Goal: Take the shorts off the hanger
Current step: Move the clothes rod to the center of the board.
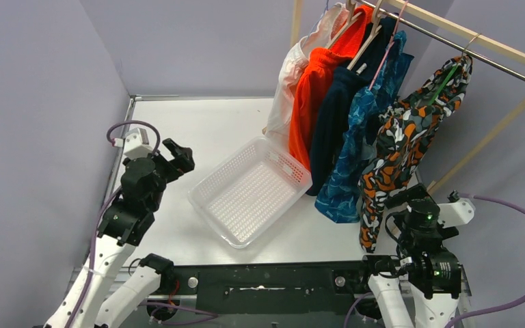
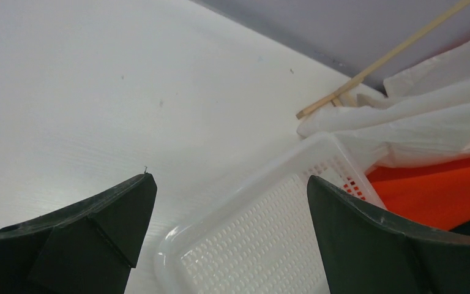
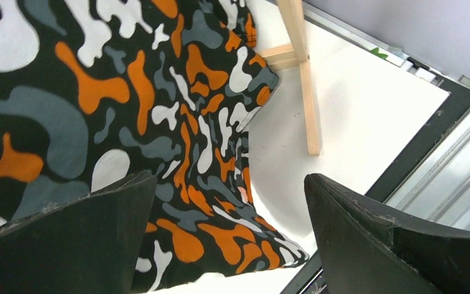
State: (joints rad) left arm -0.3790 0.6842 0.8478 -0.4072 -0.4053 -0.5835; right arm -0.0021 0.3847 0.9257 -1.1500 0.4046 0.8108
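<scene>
Setting: white table (image 1: pixel 198 130) walled in grey-violet, with a wooden clothes rack (image 1: pixel 451 31) at 1 to 2 o'clock of the top view and a white perforated basket (image 1: pixel 249 191) at its centre.
Shorts: we find all five pairs on hangers along the rail: white shorts (image 1: pixel 288 82) farthest back, then orange shorts (image 1: pixel 311 96), navy shorts (image 1: pixel 331 116), teal shorts (image 1: pixel 352 157), and camouflage shorts (image 1: pixel 400 147) nearest, at 3 o'clock. None is off.
Right gripper (image 3: pixel 229 177): jaws spread wide and gripping nothing, sitting at 4 o'clock under the camouflage hem, with cloth ahead of its left finger.
Left gripper (image 2: pixel 229 179): jaws spread wide and empty, at 9 o'clock, facing the basket rim.
Risk, pull: in our judgement a straight downward tug may bring the hanger off the rail with the cloth, or rock the light rack.
Risk, grip: a pinch on the loose hem alone may slip.
Risk, neighbours: the pairs hang crowded and touching, so the teal pair may drag along.
Not established: whether the shorts are clipped or merely draped; the hanger tops are partly cropped.
Obscured: the white pair sits largely behind the orange, and the rack's feet are mostly hidden.
</scene>
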